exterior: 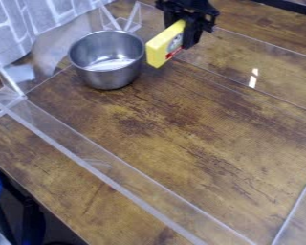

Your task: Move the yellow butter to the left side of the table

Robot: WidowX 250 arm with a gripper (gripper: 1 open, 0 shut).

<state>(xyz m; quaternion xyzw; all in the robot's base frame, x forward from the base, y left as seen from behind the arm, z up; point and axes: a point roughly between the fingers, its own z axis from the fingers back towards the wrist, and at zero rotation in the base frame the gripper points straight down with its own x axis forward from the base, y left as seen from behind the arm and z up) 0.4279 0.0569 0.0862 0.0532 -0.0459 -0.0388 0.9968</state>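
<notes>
Worktop (168, 153): brown wood grain with worn streaks, running under everything else; its open middle leaves room for a small block to be set down.
Acrylic walls (111, 177): clear, along the edges, probably there to keep things from sliding off.
Steel bowl (107, 59): upright near the far left part of the worktop, mouth up, with nothing seen inside; its place there may narrow the path leftward.
End effector (185, 21): dark, reaching in from the far edge, its fingers closed on the butter and pinching it by the far end, which leaves the near end sticking out.
Yellow butter (163, 46): in that grip, just right of the bowl in the view; whether it touches the rim or how high it hangs, I cannot tell.
Butter's long axis: slanted, from the fingers at upper right down to the free end at lower left; the free end points toward the near side and somewhat left.
Butter's label: white and red, on the face turned rightward, partly hidden by the fingers.
White mark (254, 77): small, on the right part of the worktop; what it is, I cannot tell.
Likely next: carry the butter left, minding the bowl's rim, then lower and release it.
</notes>
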